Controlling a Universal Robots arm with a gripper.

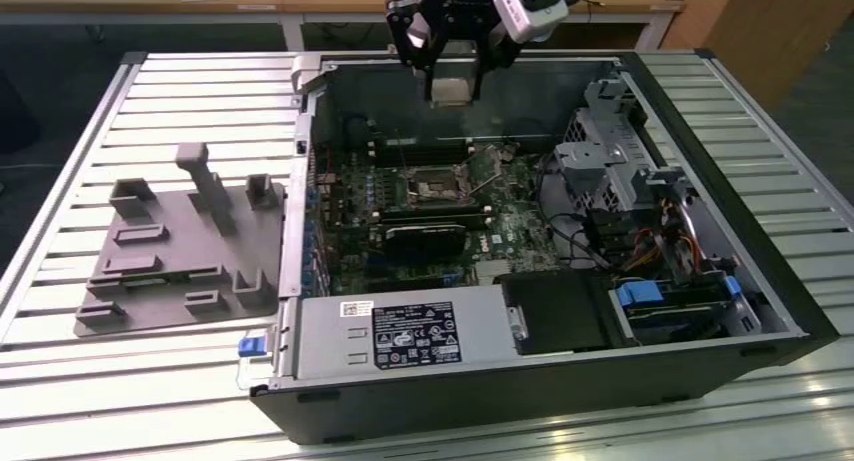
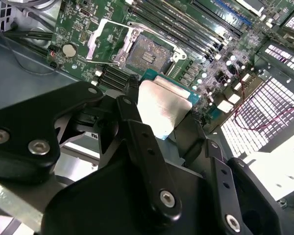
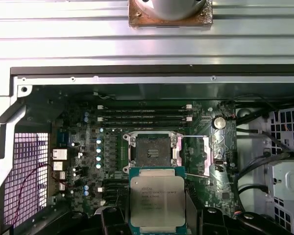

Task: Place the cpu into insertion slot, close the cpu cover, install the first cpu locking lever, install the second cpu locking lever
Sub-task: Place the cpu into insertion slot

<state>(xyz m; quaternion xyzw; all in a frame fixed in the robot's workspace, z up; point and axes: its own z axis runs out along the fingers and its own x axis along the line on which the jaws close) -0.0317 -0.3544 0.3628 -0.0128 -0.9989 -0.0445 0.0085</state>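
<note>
Gripper (image 1: 451,85) clamps cpu (image 3: 157,198) by its edges, well above the uncovered insertion slot (image 3: 150,152).

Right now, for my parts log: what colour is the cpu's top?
The cpu has a pale silvery top, green-edged; clearest in the first wrist view.

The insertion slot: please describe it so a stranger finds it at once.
Inside the open black computer case, on the green motherboard, sits the insertion slot. It is a small square socket with dark centre and silvery rim, unlike the larger black rectangular block beside it.
</note>
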